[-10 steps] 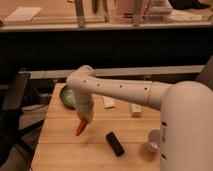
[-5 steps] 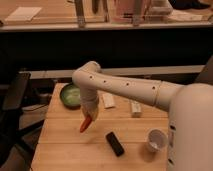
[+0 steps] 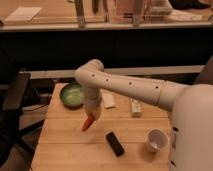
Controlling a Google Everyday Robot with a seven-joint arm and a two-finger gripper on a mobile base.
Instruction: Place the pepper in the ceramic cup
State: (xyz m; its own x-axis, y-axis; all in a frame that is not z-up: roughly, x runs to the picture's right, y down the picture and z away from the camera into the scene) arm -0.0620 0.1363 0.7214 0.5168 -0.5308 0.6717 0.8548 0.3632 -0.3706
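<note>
Camera view: the pepper (image 3: 88, 123) is seen hanging above the tabletop (image 3: 65, 147), tilted with its tapered tip down and to the left, its upper end pinched between the fingers of the gripper (image 3: 93, 115) at the end of the white arm (image 3: 125, 87). Relative to the ceramic cup (image 3: 156, 140), the pepper is held well apart to the left and somewhat higher in the frame, clear of the wood. The ceramic cup is seen upright near the right side of the tabletop, partly beside the robot's large white body (image 3: 192, 130). A black rectangular block (image 3: 115, 143) is laid flat on the tabletop between the pepper and the cup, to the cup's left, touching neither. A green bowl (image 3: 71, 94) is found far to the cup's upper left, at the tabletop's back corner, partly covered by the arm. Two small pale packets (image 3: 135, 107) are seen above and left of the cup, behind the arm.
</note>
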